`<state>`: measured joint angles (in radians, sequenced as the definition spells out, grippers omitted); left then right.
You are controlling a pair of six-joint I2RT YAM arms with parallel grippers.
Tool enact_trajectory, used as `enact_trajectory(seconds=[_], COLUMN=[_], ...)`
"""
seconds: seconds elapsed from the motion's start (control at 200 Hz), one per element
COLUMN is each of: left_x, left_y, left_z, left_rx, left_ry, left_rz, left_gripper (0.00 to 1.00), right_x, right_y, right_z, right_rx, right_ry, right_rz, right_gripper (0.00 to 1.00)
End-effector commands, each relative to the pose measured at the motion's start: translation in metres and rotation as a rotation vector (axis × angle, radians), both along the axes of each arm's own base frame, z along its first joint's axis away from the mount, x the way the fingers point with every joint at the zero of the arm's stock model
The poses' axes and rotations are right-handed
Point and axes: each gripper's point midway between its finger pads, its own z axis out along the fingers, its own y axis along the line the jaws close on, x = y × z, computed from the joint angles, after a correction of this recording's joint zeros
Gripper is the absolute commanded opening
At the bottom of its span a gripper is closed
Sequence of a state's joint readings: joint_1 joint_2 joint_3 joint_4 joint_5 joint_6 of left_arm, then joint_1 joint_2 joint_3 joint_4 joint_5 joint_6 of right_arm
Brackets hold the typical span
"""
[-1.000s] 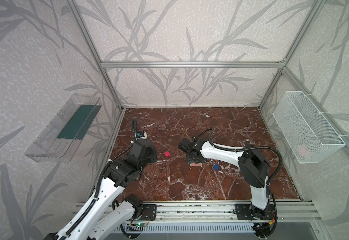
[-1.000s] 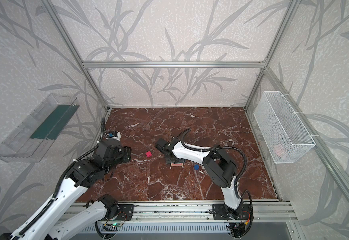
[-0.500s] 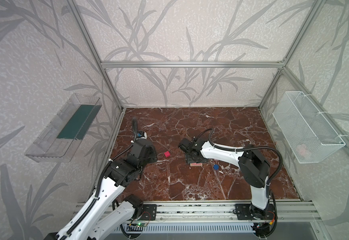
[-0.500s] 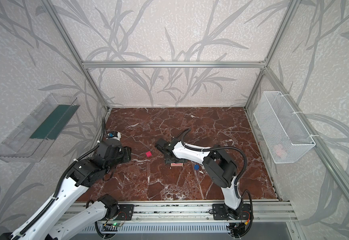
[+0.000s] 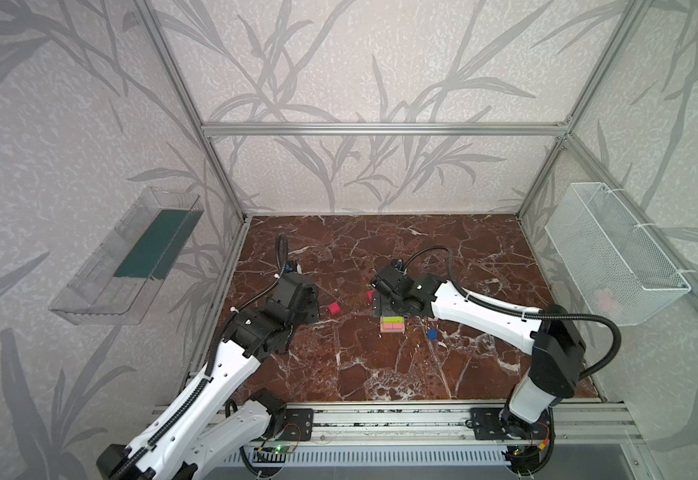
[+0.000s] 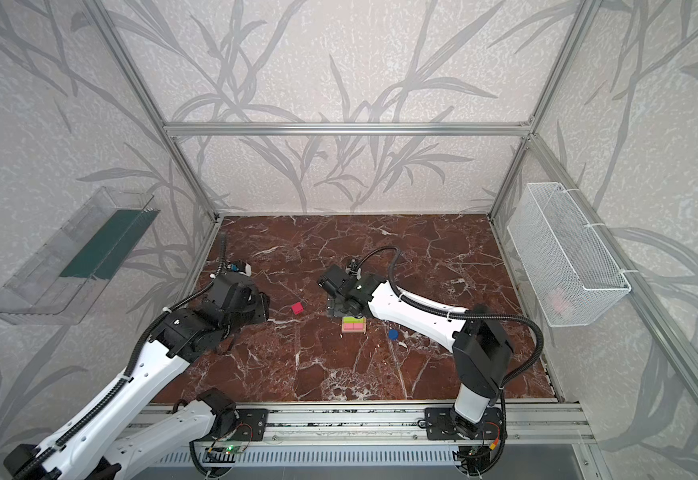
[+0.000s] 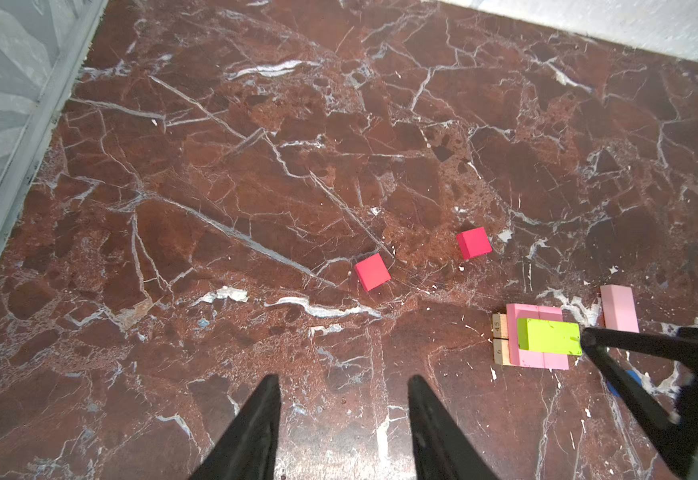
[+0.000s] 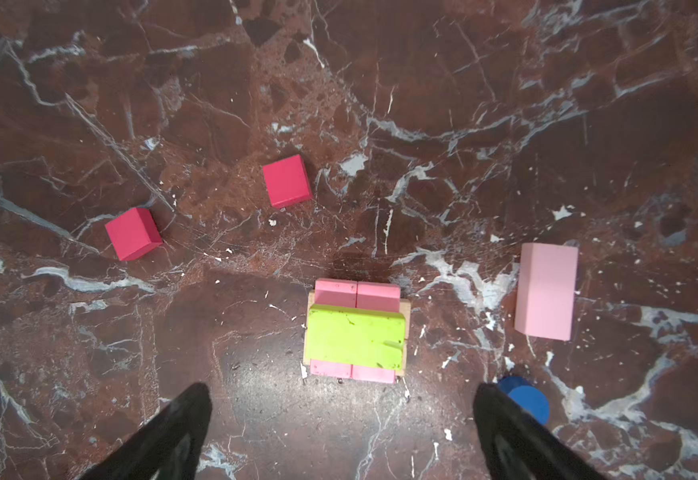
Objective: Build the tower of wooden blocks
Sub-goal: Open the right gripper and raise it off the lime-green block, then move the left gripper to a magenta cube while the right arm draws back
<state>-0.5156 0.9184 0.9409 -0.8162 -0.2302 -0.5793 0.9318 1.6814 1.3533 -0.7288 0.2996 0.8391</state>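
The tower is tan bars at the bottom, two pink bars across them and a lime-green bar on top; it shows in both top views. My right gripper stands wide open just beside it, holding nothing. Loose wood blocks lie around: two red cubes, a pink bar and a blue disc next to one right fingertip. My left gripper hangs open and empty over bare floor, left of the nearer red cube.
A clear plastic bin hangs on the left wall. A white wire basket with something pink inside hangs on the right wall. An aluminium rail runs along the front edge. The floor is dark red marble.
My right gripper's jaws have spread wider beside the tower. That gripper has also risen, while my left arm has stayed roughly where it was.
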Motion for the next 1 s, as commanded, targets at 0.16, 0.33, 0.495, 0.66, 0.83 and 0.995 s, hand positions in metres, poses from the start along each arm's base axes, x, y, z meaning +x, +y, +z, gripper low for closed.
enact_trajectory(seconds=[0.16, 0.33, 0.495, 0.66, 0.83, 0.995], left_x=[0.009, 0.015, 0.022, 0.033, 0.047, 0.061], left_y=[-0.013, -0.014, -0.023, -0.040, -0.055, -0.059], left_z=[-0.032, -0.054, -0.078, -0.107, -0.130, -0.146], left_rx=[0.006, 0.053, 0.061, 0.031, 0.017, 0.019], left_ry=[0.120, 0.208, 0.289, 0.381, 0.489, 0.535], left_rz=[-0.003, 0.020, 0.020, 0.006, 0.008, 0.045], left_gripper=[0.55, 0.63, 0.71, 0.73, 0.73, 0.73], right_x=[-0.003, -0.006, -0.008, -0.012, -0.018, -0.024], right_y=[-0.033, -0.050, -0.058, -0.072, -0.089, -0.102], right_z=[0.009, 0.017, 0.017, 0.019, 0.028, 0.042], right_rx=[-0.004, 0.041, 0.117, 0.147, 0.186, 0.247], right_ry=[-0.081, -0.135, -0.159, -0.179, -0.206, -0.254], right_rz=[-0.012, -0.018, -0.006, -0.008, -0.022, -0.035], right_gripper=[0.99, 0.99, 0.97, 0.95, 0.95, 0.93])
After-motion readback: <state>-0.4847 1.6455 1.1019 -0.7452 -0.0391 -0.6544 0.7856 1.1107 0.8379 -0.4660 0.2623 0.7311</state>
